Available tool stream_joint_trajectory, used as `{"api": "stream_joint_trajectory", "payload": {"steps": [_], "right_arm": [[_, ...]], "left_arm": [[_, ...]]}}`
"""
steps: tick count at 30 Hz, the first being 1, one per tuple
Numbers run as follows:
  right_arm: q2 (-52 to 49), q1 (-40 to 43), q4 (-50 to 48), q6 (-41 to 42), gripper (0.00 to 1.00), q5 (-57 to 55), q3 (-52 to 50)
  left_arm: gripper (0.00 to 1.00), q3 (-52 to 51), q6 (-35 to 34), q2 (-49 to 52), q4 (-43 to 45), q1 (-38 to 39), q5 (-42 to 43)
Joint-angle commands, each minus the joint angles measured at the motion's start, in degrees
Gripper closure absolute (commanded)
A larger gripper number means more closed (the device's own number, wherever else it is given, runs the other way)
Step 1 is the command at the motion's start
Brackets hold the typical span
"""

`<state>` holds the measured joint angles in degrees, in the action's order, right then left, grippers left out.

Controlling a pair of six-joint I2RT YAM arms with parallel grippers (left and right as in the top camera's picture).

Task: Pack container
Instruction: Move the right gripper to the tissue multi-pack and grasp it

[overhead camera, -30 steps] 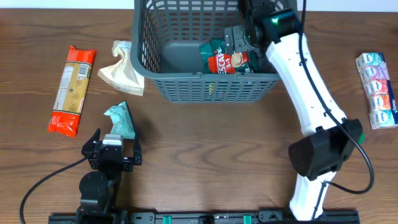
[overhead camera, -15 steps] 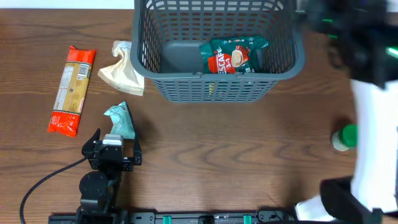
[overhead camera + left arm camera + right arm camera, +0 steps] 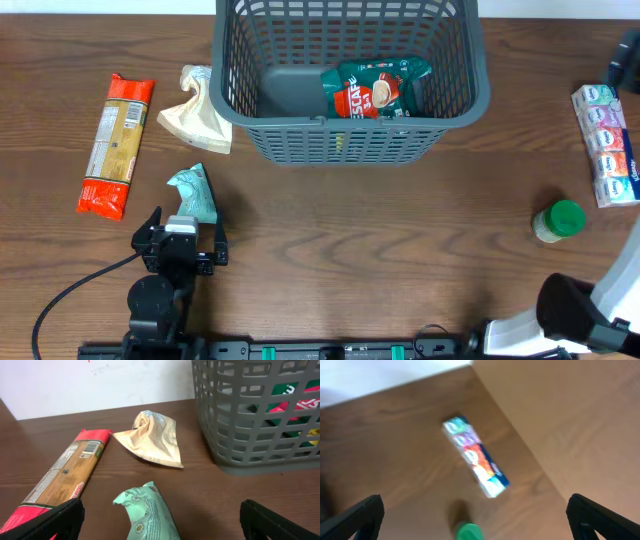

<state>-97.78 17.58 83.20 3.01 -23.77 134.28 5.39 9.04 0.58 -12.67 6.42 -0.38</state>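
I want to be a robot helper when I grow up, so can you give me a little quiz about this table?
1. True or false: the green-lidded jar stands outside the container.
2. What lies in the container? A a banana; B a coffee packet; C a toy car.
3. How many packets lie on the table to the left of the container?
Key: 1 true. 2 B. 3 three.
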Motion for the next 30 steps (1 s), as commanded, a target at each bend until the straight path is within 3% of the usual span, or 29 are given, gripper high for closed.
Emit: {"api": "stream_joint_trajectory", "payload": {"steps": [1, 9, 21, 30], "right_arm": [[-0.90, 4.83, -0.26, -4.07, 0.01, 5.55, -1.99], [-8.00, 12.57, -0.94, -11.72, 0.01, 18.10, -7.04], [-24.98, 13.86, -4.92, -18.58, 0.01, 17.70, -11.23], [-30.75, 18.14, -7.67, -18.93, 0.01, 17.57, -11.26]], "left_arm": [[0.01, -1.36, 0.35, -0.35, -0.50, -0.35, -0.26], [0.02, -1.36, 0.35, -0.35, -0.50, -0.35, -0.26], [0.01, -1.36, 0.35, -0.35, -0.50, -0.35, -0.26], [0.02, -1.36, 0.35, -0.35, -0.50, -0.35, -0.26]]}}
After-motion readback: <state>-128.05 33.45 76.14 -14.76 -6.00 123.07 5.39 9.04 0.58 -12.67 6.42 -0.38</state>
